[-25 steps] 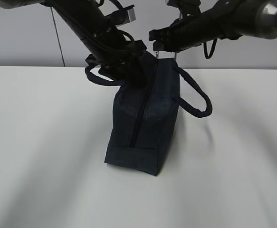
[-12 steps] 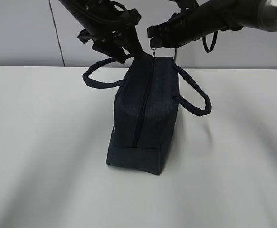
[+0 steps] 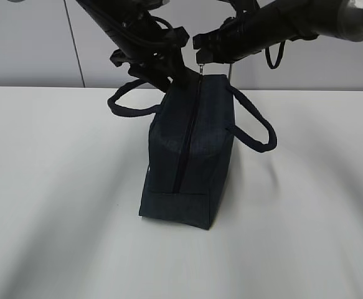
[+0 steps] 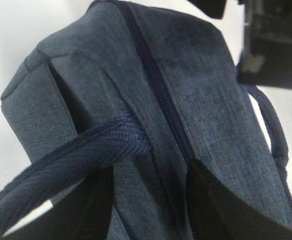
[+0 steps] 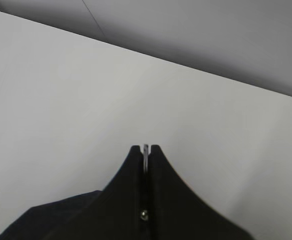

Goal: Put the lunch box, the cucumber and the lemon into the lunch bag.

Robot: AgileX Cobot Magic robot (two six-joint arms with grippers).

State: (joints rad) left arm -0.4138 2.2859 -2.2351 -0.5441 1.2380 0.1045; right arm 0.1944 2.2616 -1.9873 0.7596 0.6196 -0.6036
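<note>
While the right gripper [image 3: 201, 58] was pinched fully shut on the metal zipper pull [image 5: 146, 156] at the far top end of the lunch bag [image 3: 190, 149], the left gripper [image 4: 148, 200] stood about half open, its two dark fingers [image 4: 93, 200] straddling the fabric beside the zipper [image 4: 158, 95] without visibly clamping it. The right wrist and exterior views showed the thin metal tab between the closed tips; only the left wrist view showed the near handle [image 4: 85, 150] crossing just above the left finger. From the exterior view, the dark navy bag stood upright at mid-table [image 3: 56, 187], zipper closed along its top, loop handles hanging to either side.
</note>
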